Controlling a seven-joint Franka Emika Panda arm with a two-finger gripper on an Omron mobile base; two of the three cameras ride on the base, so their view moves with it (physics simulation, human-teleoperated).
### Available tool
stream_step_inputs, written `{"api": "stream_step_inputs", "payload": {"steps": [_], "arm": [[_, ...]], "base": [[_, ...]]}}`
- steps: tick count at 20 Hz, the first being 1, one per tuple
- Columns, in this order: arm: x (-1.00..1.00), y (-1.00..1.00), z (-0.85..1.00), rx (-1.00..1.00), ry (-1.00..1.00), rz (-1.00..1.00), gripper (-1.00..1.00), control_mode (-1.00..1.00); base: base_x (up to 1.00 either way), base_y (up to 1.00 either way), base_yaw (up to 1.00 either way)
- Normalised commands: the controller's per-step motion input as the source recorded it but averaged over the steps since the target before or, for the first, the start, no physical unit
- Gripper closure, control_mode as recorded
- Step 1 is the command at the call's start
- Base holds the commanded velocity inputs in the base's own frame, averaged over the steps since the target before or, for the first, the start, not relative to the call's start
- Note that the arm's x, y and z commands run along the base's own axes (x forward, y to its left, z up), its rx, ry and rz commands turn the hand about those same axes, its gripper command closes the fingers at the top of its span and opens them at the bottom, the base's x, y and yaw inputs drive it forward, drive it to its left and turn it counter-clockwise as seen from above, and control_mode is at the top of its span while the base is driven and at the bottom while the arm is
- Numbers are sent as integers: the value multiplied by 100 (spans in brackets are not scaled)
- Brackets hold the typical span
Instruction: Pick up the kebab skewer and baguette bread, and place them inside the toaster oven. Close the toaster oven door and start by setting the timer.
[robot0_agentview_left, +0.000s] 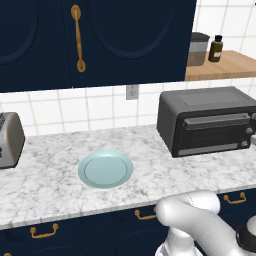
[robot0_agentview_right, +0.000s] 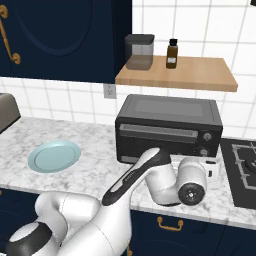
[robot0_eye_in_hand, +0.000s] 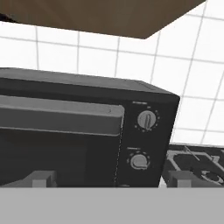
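Gripper of mine is spread wide, gripping nothing, facing the oven front. Door looks shut, knobs right of it. Risk: I bump the wrong knob or slide off the dial, since the tips flank it so loosely.

blue plate on counter left of toaster oven
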Motion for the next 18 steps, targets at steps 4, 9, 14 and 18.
{"api": "stream_step_inputs", "payload": {"steps": [4,9,14,18], "arm": [[23,-34,0,0,-20,0,-100,-100],[21,-41,0,4,-12,2,-100,-100],[18,-34,0,3,-6,5,-100,-100],[23,-18,0,2,-2,3,-100,-100]], "base": [[0,0,0],[0,0,0],[0,0,0],[0,0,0]]}}
